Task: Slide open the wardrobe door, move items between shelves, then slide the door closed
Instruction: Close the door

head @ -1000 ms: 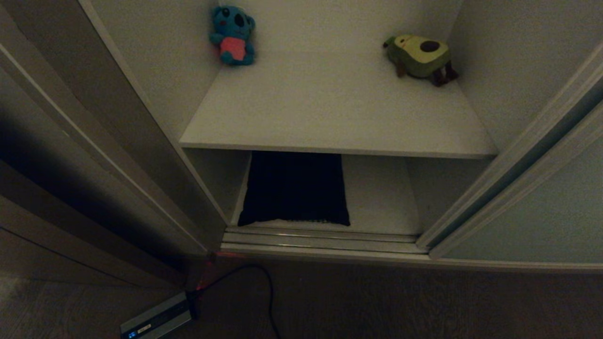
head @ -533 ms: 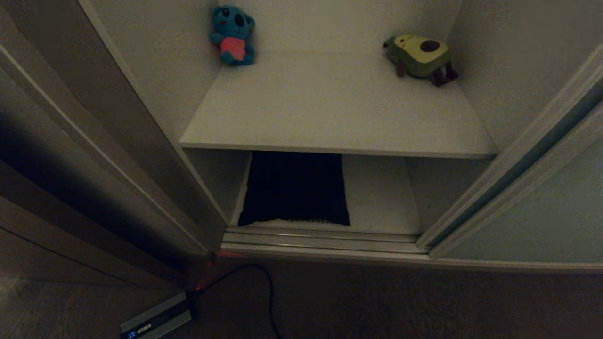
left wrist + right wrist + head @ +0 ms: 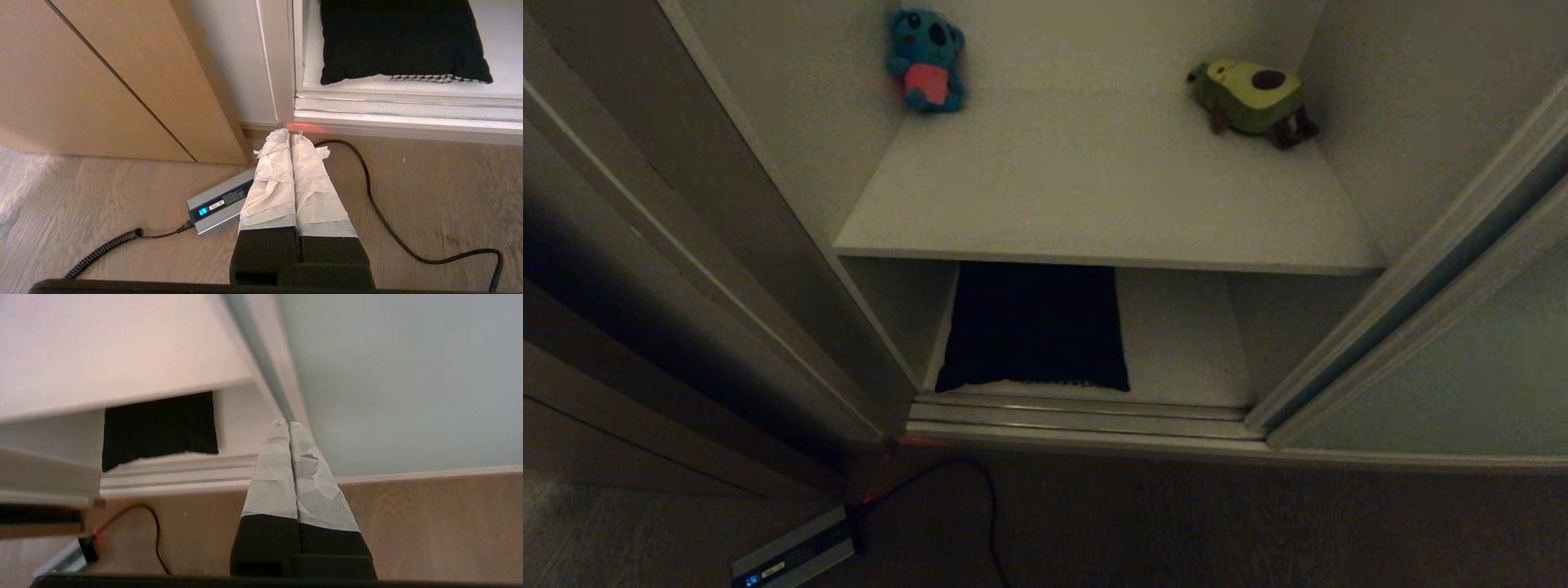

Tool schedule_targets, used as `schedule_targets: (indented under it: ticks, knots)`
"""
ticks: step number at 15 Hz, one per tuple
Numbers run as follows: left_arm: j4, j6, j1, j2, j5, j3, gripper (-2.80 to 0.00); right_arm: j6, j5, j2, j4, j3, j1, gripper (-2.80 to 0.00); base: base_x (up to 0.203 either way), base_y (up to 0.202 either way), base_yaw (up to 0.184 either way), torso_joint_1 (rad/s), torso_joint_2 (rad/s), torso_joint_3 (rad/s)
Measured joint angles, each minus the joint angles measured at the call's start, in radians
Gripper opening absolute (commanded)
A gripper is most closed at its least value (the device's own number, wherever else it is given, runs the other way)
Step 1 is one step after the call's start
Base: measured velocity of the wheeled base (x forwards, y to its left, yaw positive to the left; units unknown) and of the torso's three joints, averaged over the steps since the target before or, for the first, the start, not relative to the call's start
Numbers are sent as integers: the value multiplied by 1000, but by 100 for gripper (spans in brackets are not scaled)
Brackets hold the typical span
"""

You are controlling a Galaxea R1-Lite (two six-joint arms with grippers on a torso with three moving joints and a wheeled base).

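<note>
The sliding wardrobe door (image 3: 1462, 359), pale grey-green with an off-white rim, stands pushed to the right, leaving the wardrobe open. A cushion (image 3: 1033, 327) lies black back up on the bottom shelf (image 3: 1184, 343), at its left; a houndstooth edge peeks out at its front (image 3: 421, 77). The upper shelf (image 3: 1094, 196) is above it. Neither arm shows in the head view. My left gripper (image 3: 290, 136) hangs shut and empty over the floor before the wardrobe's left corner. My right gripper (image 3: 285, 423) is shut and empty, its tips pointing at the door's (image 3: 400, 384) left edge, apart from it.
A blue plush toy (image 3: 927, 61) and an avocado plush toy (image 3: 1250, 98) sit at the back of the upper shelf. A silver power adapter (image 3: 792, 555) and its black cable (image 3: 988, 506) lie on the wooden floor. A wood-faced panel (image 3: 102, 77) stands left of the opening.
Nothing has visibly moved in the head view; the door, the cushion and the toys stay where they were.
</note>
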Motion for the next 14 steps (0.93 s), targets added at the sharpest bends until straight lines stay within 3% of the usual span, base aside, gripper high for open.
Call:
schedule_targets:
  ticks: [6,14]
  knots:
    - [0,0,0,0,0,0,-280,5,-2,72,-57,-8,12,-280,0,0,0,0,0,0]
    - [0,0,0,0,0,0,-280,6,-63,136,-161,-13,92,-280,0,0,0,0,0,0]
